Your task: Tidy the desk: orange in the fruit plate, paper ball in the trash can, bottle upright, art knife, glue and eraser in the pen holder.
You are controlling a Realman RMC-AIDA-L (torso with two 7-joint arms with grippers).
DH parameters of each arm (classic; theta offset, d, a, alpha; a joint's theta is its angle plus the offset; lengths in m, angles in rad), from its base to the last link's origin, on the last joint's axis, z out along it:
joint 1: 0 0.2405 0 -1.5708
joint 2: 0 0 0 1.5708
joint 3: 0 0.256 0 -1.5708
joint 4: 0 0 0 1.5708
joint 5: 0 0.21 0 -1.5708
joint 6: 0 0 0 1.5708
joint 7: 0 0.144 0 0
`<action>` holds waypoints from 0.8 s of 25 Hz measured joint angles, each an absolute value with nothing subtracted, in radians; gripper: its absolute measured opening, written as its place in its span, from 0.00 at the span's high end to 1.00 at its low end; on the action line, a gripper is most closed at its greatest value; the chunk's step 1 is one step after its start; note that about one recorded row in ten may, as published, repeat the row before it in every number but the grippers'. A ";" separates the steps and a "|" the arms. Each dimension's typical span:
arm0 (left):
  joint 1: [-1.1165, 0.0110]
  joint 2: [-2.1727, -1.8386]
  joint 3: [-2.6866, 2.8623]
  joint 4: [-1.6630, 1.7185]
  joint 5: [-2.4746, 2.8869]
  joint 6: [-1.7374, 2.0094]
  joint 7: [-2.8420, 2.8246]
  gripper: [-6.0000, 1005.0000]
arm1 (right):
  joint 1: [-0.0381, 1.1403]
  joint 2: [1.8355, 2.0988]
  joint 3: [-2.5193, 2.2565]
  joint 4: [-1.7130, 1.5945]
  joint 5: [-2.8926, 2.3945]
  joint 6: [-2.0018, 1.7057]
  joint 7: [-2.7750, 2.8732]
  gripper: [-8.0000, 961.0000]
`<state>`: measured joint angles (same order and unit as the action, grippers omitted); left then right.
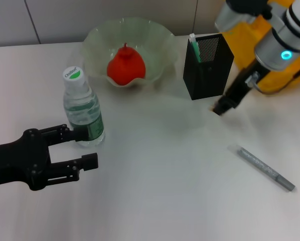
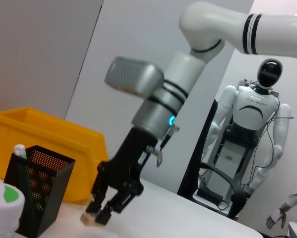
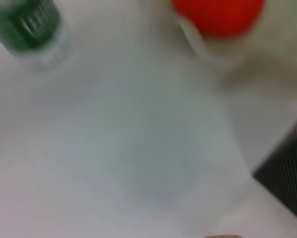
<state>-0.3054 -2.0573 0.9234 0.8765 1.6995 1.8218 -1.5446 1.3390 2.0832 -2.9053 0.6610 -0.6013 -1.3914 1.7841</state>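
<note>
The orange lies in the pale-green fruit plate. The bottle stands upright, with my open left gripper just in front of its base. My right gripper hangs low beside the black mesh pen holder and is shut on the small beige eraser. A white-and-green glue stick pokes out of the holder. The grey art knife lies flat on the table at the right. The yellow trash can stands behind the right arm. The paper ball is out of view.
The white table stretches between the bottle and the art knife. The left wrist view shows the right arm, the pen holder and the yellow bin, with a white humanoid robot far behind.
</note>
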 joint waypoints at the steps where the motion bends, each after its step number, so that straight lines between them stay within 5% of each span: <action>1: -0.306 -2.056 0.923 0.876 1.699 1.822 -1.545 0.26 | 1.348 2.083 -2.905 0.676 -0.582 -1.412 1.777 0.73; 20: -0.310 -2.049 0.909 0.874 1.701 1.819 -1.545 0.26 | 1.444 2.078 -2.907 0.880 -0.382 -1.482 1.746 0.73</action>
